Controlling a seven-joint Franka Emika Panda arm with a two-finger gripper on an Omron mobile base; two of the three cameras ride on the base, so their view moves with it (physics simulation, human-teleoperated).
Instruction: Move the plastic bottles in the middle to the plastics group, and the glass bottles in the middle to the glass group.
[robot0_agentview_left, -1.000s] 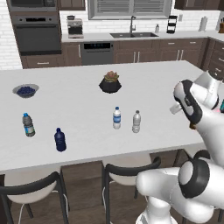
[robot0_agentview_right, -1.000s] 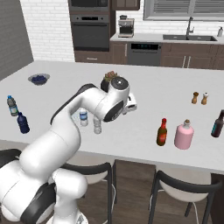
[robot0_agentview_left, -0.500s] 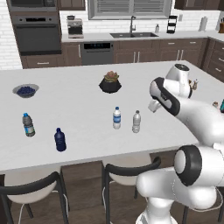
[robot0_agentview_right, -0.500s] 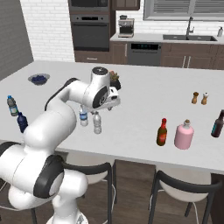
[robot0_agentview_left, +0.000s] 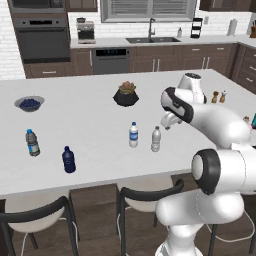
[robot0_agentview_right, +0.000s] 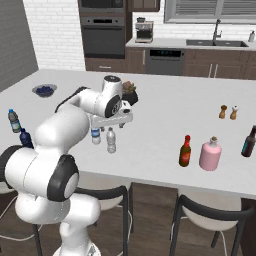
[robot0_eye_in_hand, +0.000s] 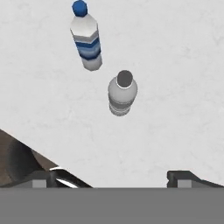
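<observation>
The tool (robot0_eye_in_hand: 113, 177) hangs spread wide above the plain bottle (robot0_eye_in_hand: 122, 93), just beside the blue-labelled bottle (robot0_eye_in_hand: 87, 41) on the worktop (robot0_eye_in_hand: 175, 65). It looks light, thin-walled and tippy; I'd pinch its upper body gently

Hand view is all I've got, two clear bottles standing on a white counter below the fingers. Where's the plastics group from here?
Observer: In the left base view it stands near the counter's left end: a dark navy bottle and a blue-capped grey bottle.
Operator: And the glass?
Observer: In the right base view, a red-brown bottle stands beside a pink bottle toward the right end.
Operator: Anything beyond my two bottles?
Observer: A dark pot sits farther back on the counter.
</observation>
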